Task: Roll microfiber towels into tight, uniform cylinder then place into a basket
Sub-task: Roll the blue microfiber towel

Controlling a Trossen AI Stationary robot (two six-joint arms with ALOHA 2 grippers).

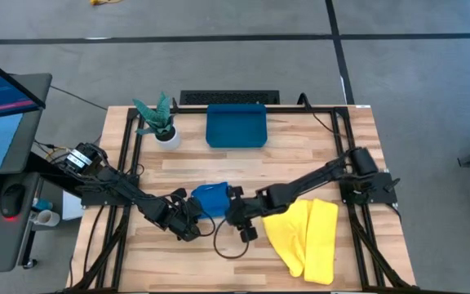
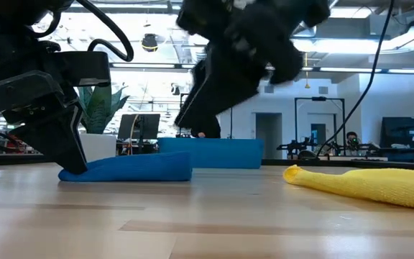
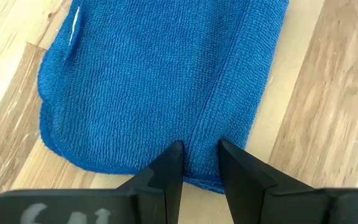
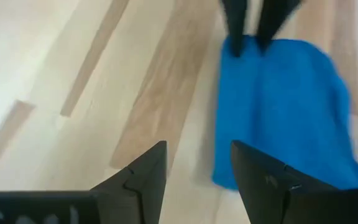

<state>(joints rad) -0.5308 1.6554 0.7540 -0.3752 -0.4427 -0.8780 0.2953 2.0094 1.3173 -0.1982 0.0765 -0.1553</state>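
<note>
The left gripper [image 3: 201, 163] pinches the blue towel [image 1: 211, 198] edge at frame centre; the right gripper [image 4: 197, 163], open and empty, should grip the opposite edge evenly.

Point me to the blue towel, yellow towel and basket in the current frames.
blue towel [image 3: 154, 81]: left wrist view, middle of its folded top face.
yellow towel [image 1: 310, 237]: high view, middle of the cloth lying on the table.
basket [image 1: 236, 143]: high view, near rim of the teal tray.
</note>
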